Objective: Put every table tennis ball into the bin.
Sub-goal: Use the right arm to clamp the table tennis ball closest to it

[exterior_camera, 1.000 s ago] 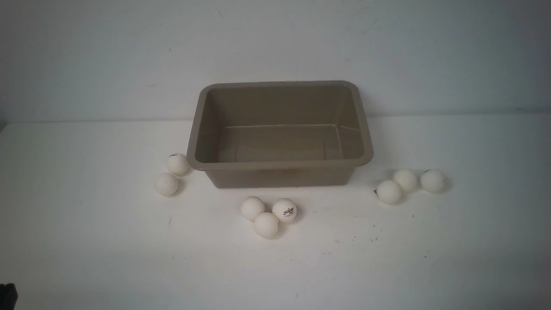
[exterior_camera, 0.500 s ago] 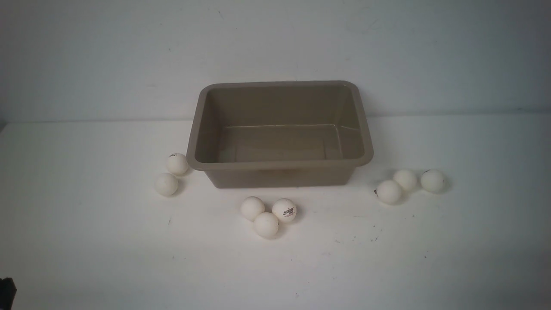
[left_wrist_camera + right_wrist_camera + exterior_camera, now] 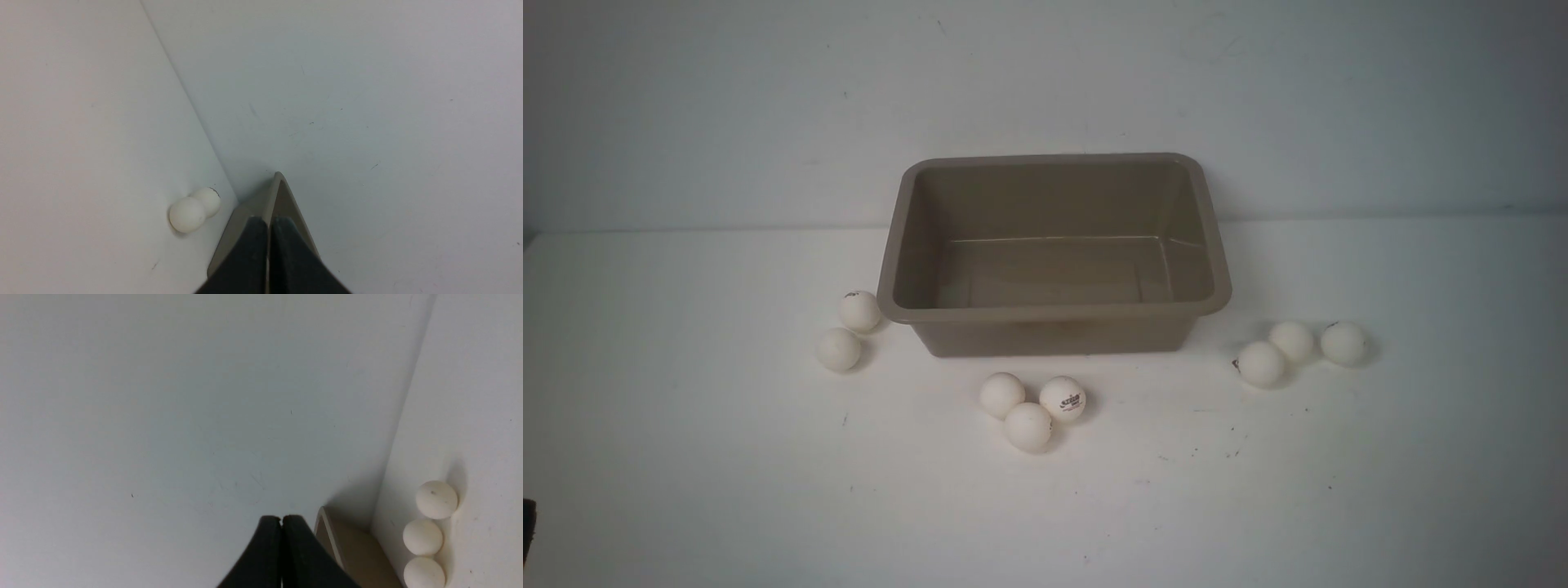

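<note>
The empty taupe bin (image 3: 1054, 312) stands mid-table by the back wall. Several white table tennis balls lie around it: two at its front left corner (image 3: 859, 311) (image 3: 838, 349), three in front (image 3: 1027, 427), one with a dark logo (image 3: 1062, 398), and three to its right (image 3: 1292, 341). Neither gripper shows in the front view. In the left wrist view my left gripper (image 3: 269, 222) is shut and empty, with the bin's corner (image 3: 278, 192) and two balls (image 3: 187, 214) beyond it. The right gripper (image 3: 281, 519) is also shut and empty, well above three balls (image 3: 422, 537) and the bin (image 3: 351, 547).
The white table (image 3: 727, 474) meets a pale wall (image 3: 1045, 73) just behind the bin. A sliver of dark arm part (image 3: 527, 531) shows at the front view's lower left edge. Small dark specks dot the tabletop.
The dark arm part at the front view's lower left edge has slid further out of the picture. The balls and the bin have not moved.
</note>
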### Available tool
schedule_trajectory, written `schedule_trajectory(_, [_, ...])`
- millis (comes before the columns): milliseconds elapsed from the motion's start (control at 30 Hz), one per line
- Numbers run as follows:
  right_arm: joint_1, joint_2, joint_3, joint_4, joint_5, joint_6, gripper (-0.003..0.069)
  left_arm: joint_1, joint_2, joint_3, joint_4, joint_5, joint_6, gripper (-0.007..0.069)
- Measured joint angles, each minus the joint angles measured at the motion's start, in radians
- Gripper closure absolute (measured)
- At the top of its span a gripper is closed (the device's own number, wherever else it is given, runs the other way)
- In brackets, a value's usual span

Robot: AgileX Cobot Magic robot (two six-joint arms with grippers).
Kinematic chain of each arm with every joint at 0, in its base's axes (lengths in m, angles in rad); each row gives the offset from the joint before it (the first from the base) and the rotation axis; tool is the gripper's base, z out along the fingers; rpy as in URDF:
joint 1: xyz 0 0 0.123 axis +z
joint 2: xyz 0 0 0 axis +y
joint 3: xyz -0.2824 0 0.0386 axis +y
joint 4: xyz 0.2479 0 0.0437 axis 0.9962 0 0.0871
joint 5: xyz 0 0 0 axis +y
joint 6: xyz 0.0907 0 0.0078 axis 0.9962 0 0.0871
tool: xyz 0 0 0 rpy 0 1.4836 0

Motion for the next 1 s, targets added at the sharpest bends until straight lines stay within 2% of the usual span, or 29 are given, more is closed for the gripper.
schedule_trajectory(100, [0.0, 0.0, 0.0, 0.049, 0.007, -0.047, 0.0669, 0.0, 0.0, 0.0, -0.032, 0.001, 0.0, 0.0628])
schedule_trajectory(367, [0.0, 0.0, 0.0, 0.051, 0.058, -0.13, 0.0669, 0.0, 0.0, 0.0, -0.135, 0.001, 0.0, 0.0628])
schedule_trajectory(533, [0.0, 0.0, -0.012, 0.051, 0.094, -0.301, 0.0669, 0.0, 0.0, 0.0, -0.145, 0.001, 0.001, 0.0628])
schedule_trajectory(600, [0.0, 0.001, -0.062, 0.048, 0.15, -0.448, 0.0669, 0.0, 0.0, 0.0, -0.135, 0.001, 0.018, 0.0628])
schedule_trajectory(667, [0.0, 0.02, -0.139, 0.044, 0.204, -0.619, 0.0669, 0.0, 0.0, -0.013, -0.067, 0.007, 0.083, 0.0628])
schedule_trajectory(800, [0.0, 0.186, -0.344, -0.029, 0.326, -0.85, 0.0669, -0.001, 0.014, -0.189, 0.181, 0.148, 0.339, 0.0628])
schedule_trajectory(867, [0.0, 0.306, -0.444, -0.144, 0.425, -0.889, 0.0669, -0.003, 0.073, -0.327, 0.299, 0.294, 0.455, 0.0628])
schedule_trajectory(1000, [0.0, 0.541, -0.64, -0.389, 0.585, -0.844, 0.0669, -0.005, 0.19, -0.488, 0.384, 0.471, 0.553, 0.0628])
